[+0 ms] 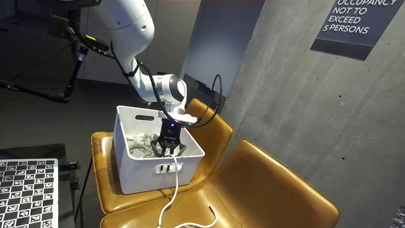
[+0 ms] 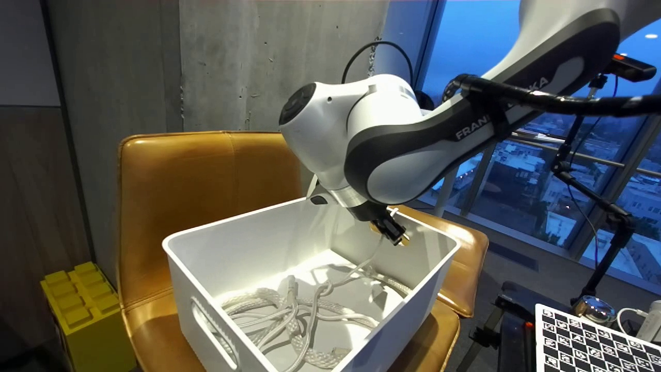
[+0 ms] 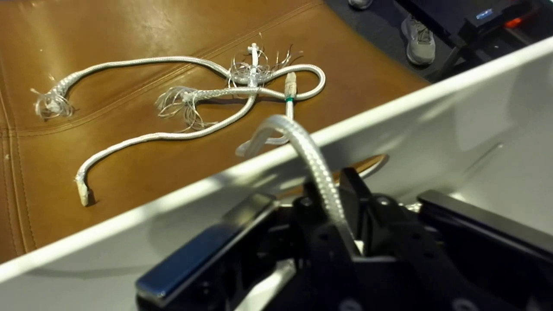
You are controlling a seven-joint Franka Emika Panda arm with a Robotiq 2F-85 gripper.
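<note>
My gripper [image 3: 332, 183] points down inside the white bin [image 1: 139, 179], close to the wall with the handle slot [image 1: 182, 167]. Its fingers stand a narrow distance apart, and both dark tips show through that slot. A white braided rope [image 3: 317, 168] runs between them and bends over the bin's rim. Part of the right finger's inner face shows beside the rope, so a gap is left. Outside, the rope hangs down onto the tan seat, where frayed strands [image 3: 151, 60] lie crossed. More white rope [image 2: 266, 295] lies coiled on the bin floor in an exterior view.
The bin stands on a tan leather chair [image 1: 104, 190], with another tan chair [image 1: 269, 180] beside it. A checkered board [image 1: 28, 193] lies on a dark table. A yellow block [image 2: 93, 315] stands near the concrete wall [image 2: 227, 67]. A shoe [image 3: 420, 41] shows beyond the seat.
</note>
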